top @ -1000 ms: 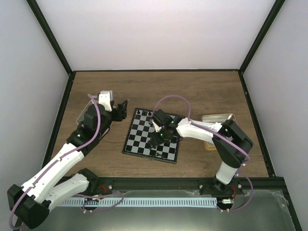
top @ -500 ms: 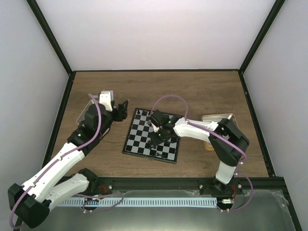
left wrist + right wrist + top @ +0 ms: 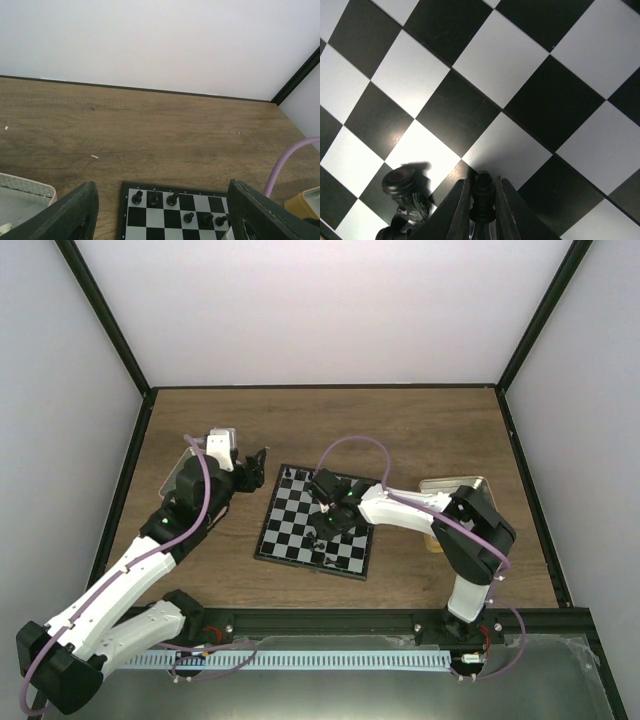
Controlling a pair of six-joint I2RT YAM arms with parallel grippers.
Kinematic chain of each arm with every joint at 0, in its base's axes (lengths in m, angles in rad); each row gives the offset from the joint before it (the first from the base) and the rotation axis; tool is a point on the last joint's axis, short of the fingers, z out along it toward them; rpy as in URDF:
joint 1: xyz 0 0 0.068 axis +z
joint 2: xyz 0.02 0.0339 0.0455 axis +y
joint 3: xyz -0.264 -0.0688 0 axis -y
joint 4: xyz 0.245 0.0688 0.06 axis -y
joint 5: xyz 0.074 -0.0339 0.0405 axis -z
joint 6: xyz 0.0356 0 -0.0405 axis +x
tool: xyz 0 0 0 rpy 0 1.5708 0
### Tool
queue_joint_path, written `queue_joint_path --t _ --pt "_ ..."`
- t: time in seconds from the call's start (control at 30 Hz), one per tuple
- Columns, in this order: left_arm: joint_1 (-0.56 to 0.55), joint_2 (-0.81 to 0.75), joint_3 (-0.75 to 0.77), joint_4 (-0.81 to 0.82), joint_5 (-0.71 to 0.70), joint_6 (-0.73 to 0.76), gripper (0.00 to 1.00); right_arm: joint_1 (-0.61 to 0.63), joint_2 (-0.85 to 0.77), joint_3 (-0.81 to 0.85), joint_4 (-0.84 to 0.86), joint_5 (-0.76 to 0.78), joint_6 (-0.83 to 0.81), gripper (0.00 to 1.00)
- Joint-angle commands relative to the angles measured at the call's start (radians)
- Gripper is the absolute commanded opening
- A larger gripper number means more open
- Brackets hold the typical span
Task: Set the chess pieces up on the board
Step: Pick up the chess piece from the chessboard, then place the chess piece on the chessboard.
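The wooden table (image 3: 420, 430) fills most of what I see, and the board (image 3: 290, 532) lies flat in the middle of it, directly under the right pincer (image 3: 482, 183) and just ahead of the left pincer (image 3: 162, 186).

Two containers sit off the board. The pinkish tin (image 3: 27, 192) is down beside the left pincer's left finger (image 3: 70, 215). From the left wrist view only a corner of its grey inside shows, too little to tell what it holds. The tan-rimmed tin (image 3: 452, 484) is well behind the right pincer, back by that arm's elbow, and I cannot see its contents either.

The left pincer hangs released, jaws spread wide with nothing between them. Past its fingertips, six black chess pieces (image 3: 172, 199) stand on the board's far squares, three along the edge row and three on the next row, nearer its right finger.

The right pincer points down at the board and is clenched on one small black piece (image 3: 482, 196), a finger tight against each side. A second black piece (image 3: 404, 182) lies on its side on the board just left of those fingers, apart from them.
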Motion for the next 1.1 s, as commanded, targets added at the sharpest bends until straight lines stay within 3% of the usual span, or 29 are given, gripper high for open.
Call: queue_joint_path --t 0.0,0.23,0.47,0.7,0.83,1.07 --pt "0.004 -0.002 -0.012 0.013 0.003 0.0 0.72 0.009 0.005 0.032 0.035 0.051 0.08 0.11" --pt "0.004 -0.004 -0.053 0.013 0.076 -0.071 0.72 0.009 -0.061 0.001 0.21 0.109 0.172 0.08" --pt "0.004 -0.005 -0.194 0.124 0.283 -0.255 0.72 0.004 -0.176 -0.071 0.437 0.107 0.213 0.07" --pt "0.004 0.005 -0.37 0.392 0.567 -0.337 0.71 -0.04 -0.27 -0.115 0.551 -0.069 0.436 0.07" --pt "0.004 0.067 -0.386 0.512 0.711 -0.38 0.71 -0.056 -0.308 -0.143 0.609 -0.196 0.507 0.07" --pt "0.004 0.14 -0.357 0.55 0.738 -0.38 0.63 -0.056 -0.323 -0.137 0.591 -0.249 0.505 0.07"
